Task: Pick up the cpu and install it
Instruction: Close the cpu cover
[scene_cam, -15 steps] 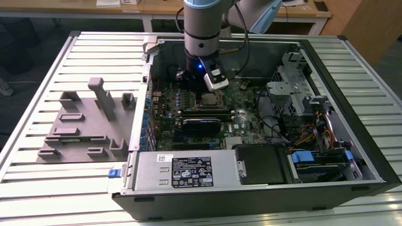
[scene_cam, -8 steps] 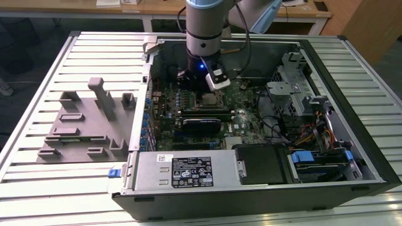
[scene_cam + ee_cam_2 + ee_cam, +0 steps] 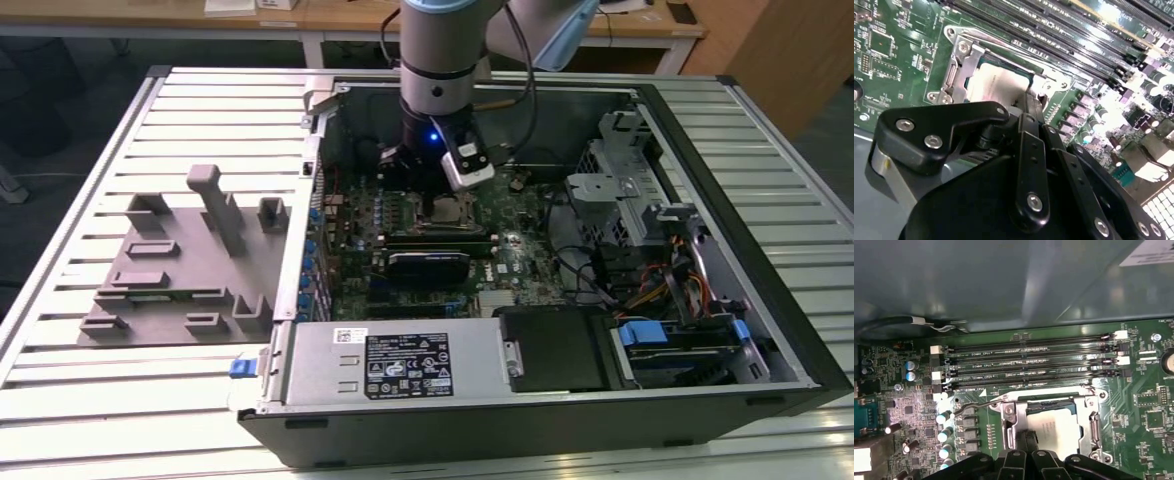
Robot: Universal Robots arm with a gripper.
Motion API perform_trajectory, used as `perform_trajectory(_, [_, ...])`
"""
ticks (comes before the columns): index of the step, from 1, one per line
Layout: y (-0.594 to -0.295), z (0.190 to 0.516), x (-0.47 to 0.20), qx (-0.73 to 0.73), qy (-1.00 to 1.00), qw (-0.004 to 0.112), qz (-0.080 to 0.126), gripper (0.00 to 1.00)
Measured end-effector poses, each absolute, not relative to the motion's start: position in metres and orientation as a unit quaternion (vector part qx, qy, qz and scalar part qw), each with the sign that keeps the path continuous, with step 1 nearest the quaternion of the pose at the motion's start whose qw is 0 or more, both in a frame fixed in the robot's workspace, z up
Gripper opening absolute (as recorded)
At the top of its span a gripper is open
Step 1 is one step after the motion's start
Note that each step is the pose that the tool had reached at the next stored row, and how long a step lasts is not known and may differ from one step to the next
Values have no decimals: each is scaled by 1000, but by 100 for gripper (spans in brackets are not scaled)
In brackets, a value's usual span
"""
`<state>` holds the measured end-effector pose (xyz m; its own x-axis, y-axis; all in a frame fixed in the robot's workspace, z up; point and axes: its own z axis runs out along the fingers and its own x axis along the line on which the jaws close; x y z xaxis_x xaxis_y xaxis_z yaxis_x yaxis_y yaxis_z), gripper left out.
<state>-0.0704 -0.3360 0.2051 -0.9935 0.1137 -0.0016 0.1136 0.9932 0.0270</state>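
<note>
My black gripper (image 3: 1027, 440) hangs fingers pressed together, tips at the edge of the small silvery-grey square cpu (image 3: 1056, 427), which lies flat in the green motherboard's metal-framed socket (image 3: 1094, 426)

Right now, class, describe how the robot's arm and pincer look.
The arm is a silver-grey cylinder with a pale blue joint cap, a black wrist with a blue light and a white box, and a black cable alongside. The pincer is black jointed bars with silver screws.

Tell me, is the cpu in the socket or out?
In. In both wrist views the cpu lies flat within the socket frame.
</note>
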Motion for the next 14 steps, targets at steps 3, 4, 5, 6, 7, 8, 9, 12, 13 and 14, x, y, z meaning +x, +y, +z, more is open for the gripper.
perform_trajectory(3, [-336,205,-66,57,998,1,13,11])
perform_trajectory(4, [-336,205,-65,57,998,1,13,11])
perform_trajectory(5, [-336,205,-65,56,998,1,13,11])
perform_trajectory(6, [-336,205,-65,53,999,1,13,11])
perform_trajectory(7, [-336,205,-64,50,999,1,13,11])
perform_trajectory(8, [-336,204,-63,46,999,1,13,11])
perform_trajectory(9, [-336,204,-63,44,999,0,13,11])
perform_trajectory(12, [-336,203,-60,39,999,0,13,11])
perform_trajectory(13, [-336,202,-59,38,999,0,13,11])
perform_trajectory(14, [-336,202,-59,37,999,0,13,11])
